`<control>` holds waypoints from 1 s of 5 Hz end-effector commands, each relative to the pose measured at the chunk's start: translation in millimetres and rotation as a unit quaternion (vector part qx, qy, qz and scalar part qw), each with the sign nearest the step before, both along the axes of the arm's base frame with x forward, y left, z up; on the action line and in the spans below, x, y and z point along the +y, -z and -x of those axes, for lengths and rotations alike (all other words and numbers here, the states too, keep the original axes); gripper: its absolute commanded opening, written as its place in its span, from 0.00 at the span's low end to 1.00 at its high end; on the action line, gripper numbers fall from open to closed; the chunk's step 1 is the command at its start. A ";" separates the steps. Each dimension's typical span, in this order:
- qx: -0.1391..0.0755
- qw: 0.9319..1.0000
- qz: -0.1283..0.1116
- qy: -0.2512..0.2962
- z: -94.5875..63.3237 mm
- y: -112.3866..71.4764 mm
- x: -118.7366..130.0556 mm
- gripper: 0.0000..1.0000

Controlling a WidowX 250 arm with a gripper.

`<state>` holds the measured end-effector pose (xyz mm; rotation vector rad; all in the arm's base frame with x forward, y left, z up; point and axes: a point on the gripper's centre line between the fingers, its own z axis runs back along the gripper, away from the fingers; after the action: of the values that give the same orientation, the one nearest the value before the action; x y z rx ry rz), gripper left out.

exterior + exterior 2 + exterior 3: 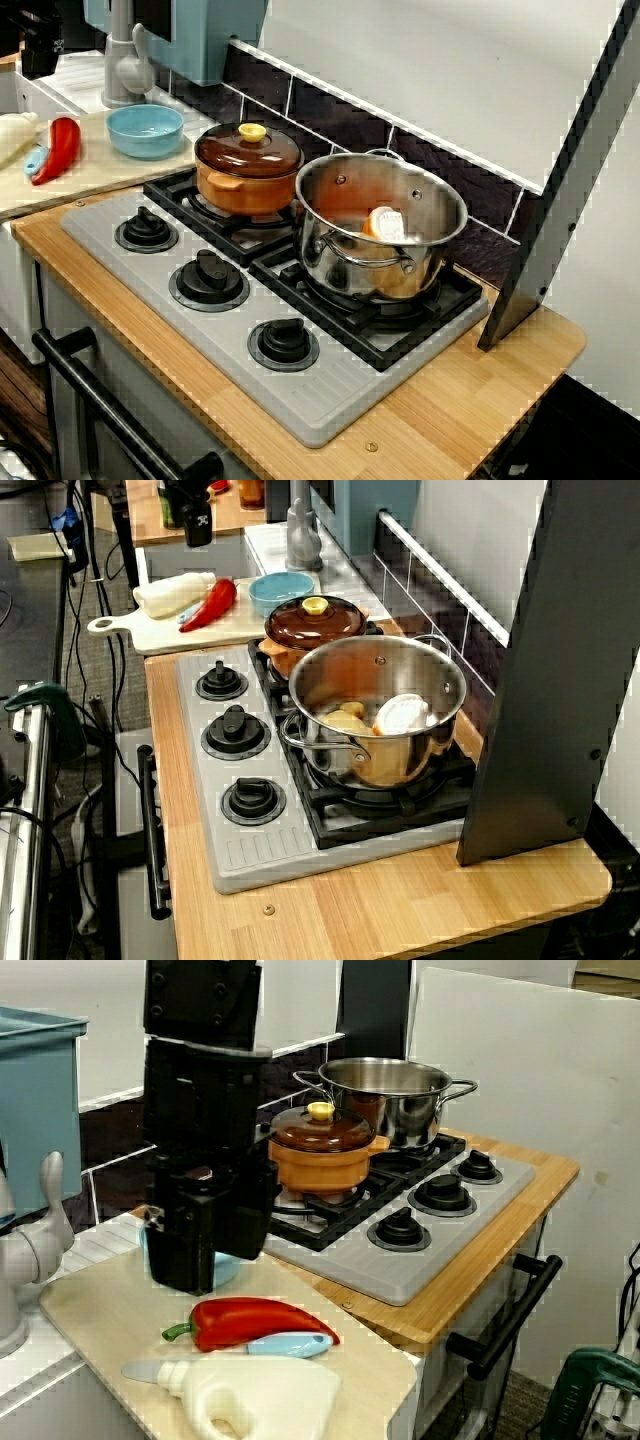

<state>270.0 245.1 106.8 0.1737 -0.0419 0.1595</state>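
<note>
Blue bowl (pixel 145 130) sits on the cutting board (pixel 100 172) near a red pepper (pixel 62 145). Seen from the faucet end, the gripper (pixel 190 1265) hides it; I cannot tell its grip.

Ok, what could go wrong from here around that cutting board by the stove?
1. In the view from the sink side the gripper hangs in front of the blue bowl, and its fingers cannot be made out. Dropping from there could clip the bowl's rim and push it toward the orange pot.
2. The red pepper, knife and white bottle crowd the cutting board edge. A sweep might knock them off.
</note>
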 end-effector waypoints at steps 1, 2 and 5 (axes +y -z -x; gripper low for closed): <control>-0.034 0.999 0.010 -0.030 5.1 -33.1 -9.8 1.00; -0.036 0.998 0.021 -0.046 3.8 -29.6 -18.7 1.00; -0.016 0.989 0.080 -0.123 5.3 -37.4 -26.9 1.00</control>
<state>265.7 211.2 122.0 -0.0165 0.0158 0.4022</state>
